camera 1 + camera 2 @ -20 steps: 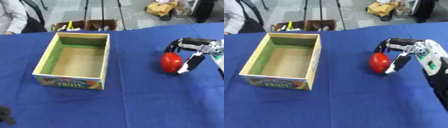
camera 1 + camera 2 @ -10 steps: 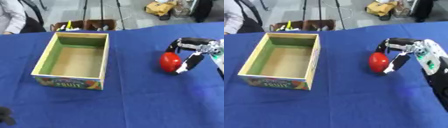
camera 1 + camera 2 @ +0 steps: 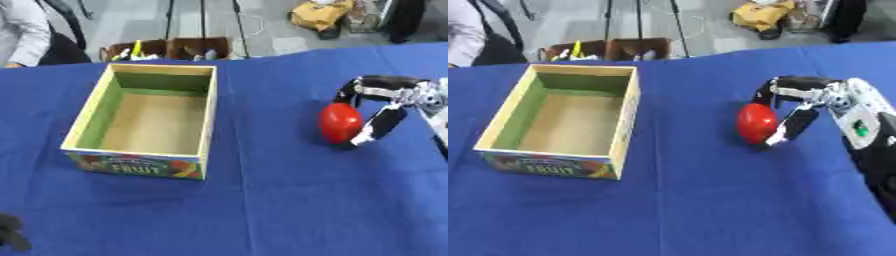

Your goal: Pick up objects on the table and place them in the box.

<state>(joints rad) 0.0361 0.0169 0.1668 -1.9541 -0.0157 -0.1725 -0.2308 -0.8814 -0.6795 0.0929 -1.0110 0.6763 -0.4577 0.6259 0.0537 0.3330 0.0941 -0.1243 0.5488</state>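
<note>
A red round fruit (image 3: 339, 123) is at the right side of the blue table (image 3: 289, 205). My right hand (image 3: 807, 107) comes in from the right edge and is curled round it, fingers over its top and far side, thumb against its near right side. I cannot tell whether the fruit is touching the cloth. The open-topped "FRUIT" box (image 3: 149, 120), green inside with a tan floor, stands at the left and holds nothing. Only a dark bit of my left hand (image 3: 10, 238) shows at the lower left corner of the left eye view.
Beyond the table's far edge stand cardboard boxes (image 3: 171, 49) with small items, tripod legs and a yellow bag (image 3: 319, 14) on the floor. A person's sleeve (image 3: 22, 30) shows at the far left. Bare blue cloth lies between the box and the fruit.
</note>
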